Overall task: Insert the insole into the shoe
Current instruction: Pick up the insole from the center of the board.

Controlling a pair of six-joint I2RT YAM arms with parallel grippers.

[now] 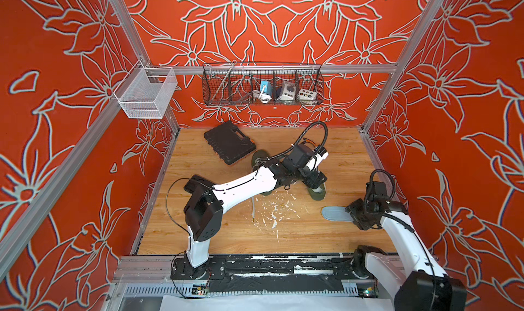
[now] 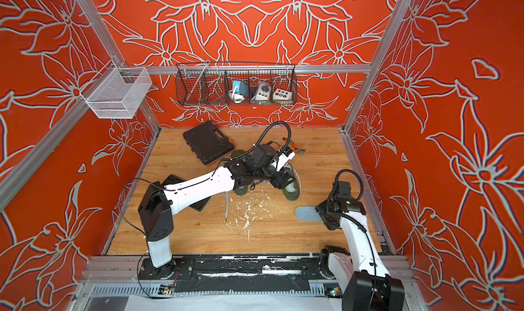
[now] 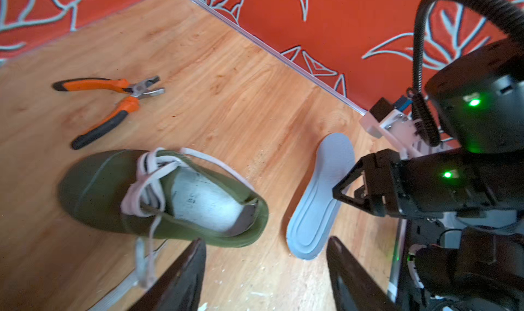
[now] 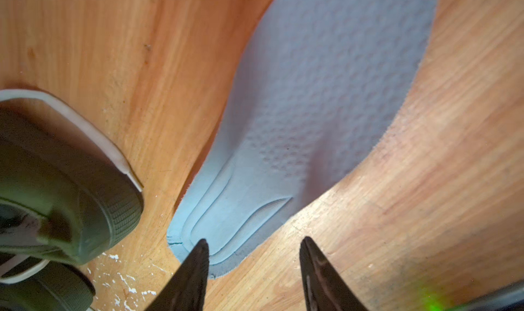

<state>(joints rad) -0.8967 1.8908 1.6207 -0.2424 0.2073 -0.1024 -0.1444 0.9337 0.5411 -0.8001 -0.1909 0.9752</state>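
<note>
At the far left we saw a white mesh basket [image 1: 146,92] hanging from the frame rail. A closed black tool case [image 1: 229,145] lay at the back of the wooden tabletop [image 1: 226,233], and a black wire rack [image 1: 262,84] holding small devices hung on the wall above it. The left arm [image 1: 243,185] stretched across the middle and hid most of a second shoe [image 1: 258,157].

Next came the olive-green shoe [image 3: 161,194], which stood on its sole with its opening upward, white laces loose and a pale lining visible inside. The left gripper [image 3: 266,240] hovered over its heel with its jaws spread and nothing between them; one finger [image 3: 184,275] sat just beside the heel rim. Orange-handled pliers [image 3: 113,102] lay splayed beyond the shoe's toe.

Right of the shoe, and apart from it, the grey-blue insole [image 1: 334,213] lay flat on the wood, outside the shoe. The right gripper [image 4: 253,240] was low over the insole's heel end. Its fingers were parted and gripped nothing, with one fingertip [image 4: 198,255] over the insole's edge and the other over bare wood.
</note>
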